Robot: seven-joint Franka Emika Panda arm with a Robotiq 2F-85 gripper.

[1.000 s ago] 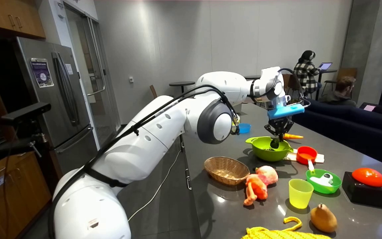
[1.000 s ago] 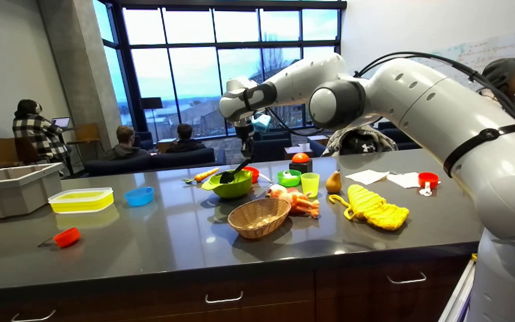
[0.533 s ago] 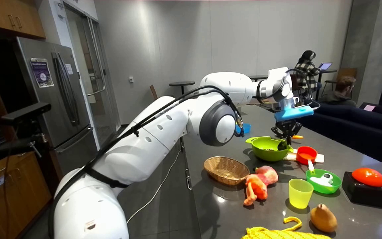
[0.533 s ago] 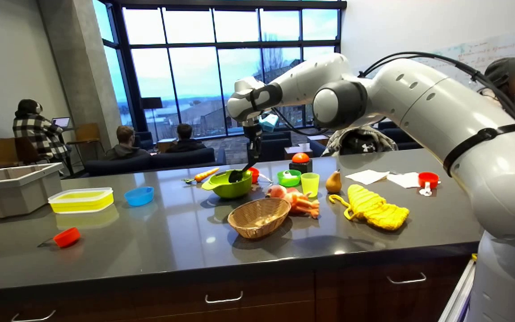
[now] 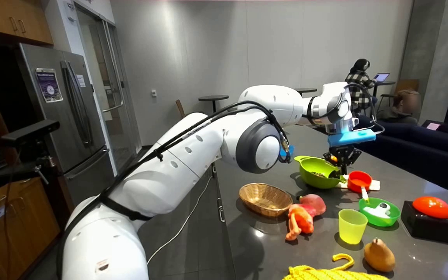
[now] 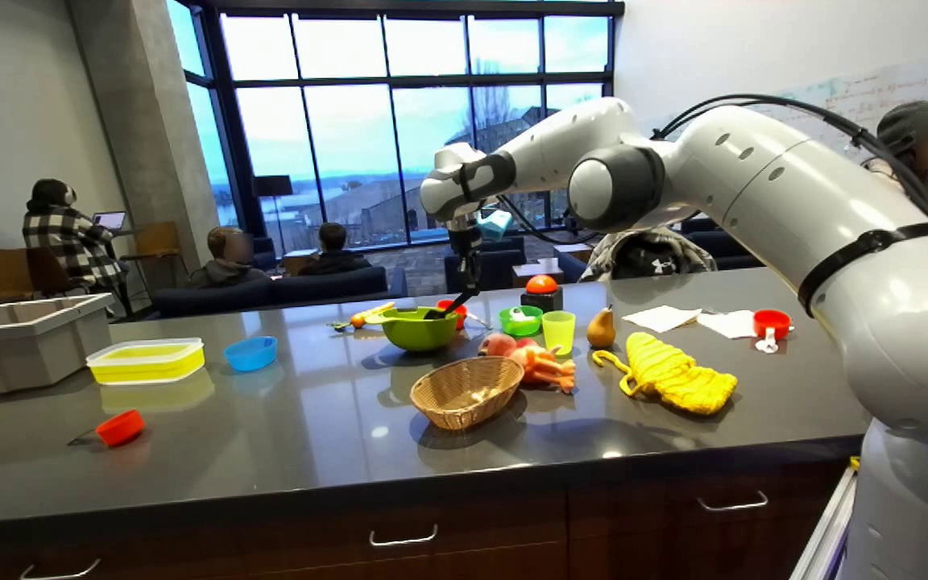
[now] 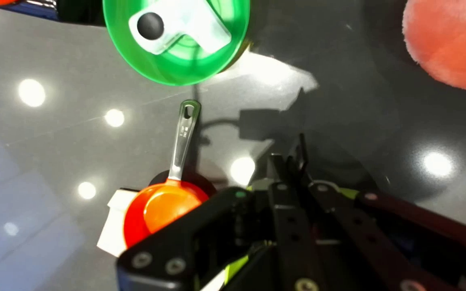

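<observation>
My gripper (image 5: 343, 170) is shut on the handle of a black spoon (image 6: 454, 308), low beside the rim of the green bowl (image 6: 416, 334). In an exterior view the spoon's dark head (image 5: 335, 175) lies inside the bowl against the wall nearest the gripper. Small dark bits are visible in the bowl (image 5: 310, 179), which leans toward the gripper. Close by stands a red measuring cup (image 5: 359, 179), its pale handle pointing toward a light green dish (image 5: 388, 221) with a white object in it. In the wrist view, the gripper (image 7: 287, 161) hides most of the green bowl; a thin black piece sticks out beyond the fingertips.
A wicker basket (image 5: 266, 200), a plush toy (image 5: 301, 218), a yellow cup (image 5: 352, 227) and a pear (image 5: 379, 255) stand nearer that camera. A red button on a black box (image 5: 431, 223) is beyond the dish. A carrot (image 6: 373, 312) lies behind the bowl.
The gripper has moved right and lower in both exterior views, drawing the spoon head across the bowl to its side. The bowl has shifted slightly the same way and tipped.
</observation>
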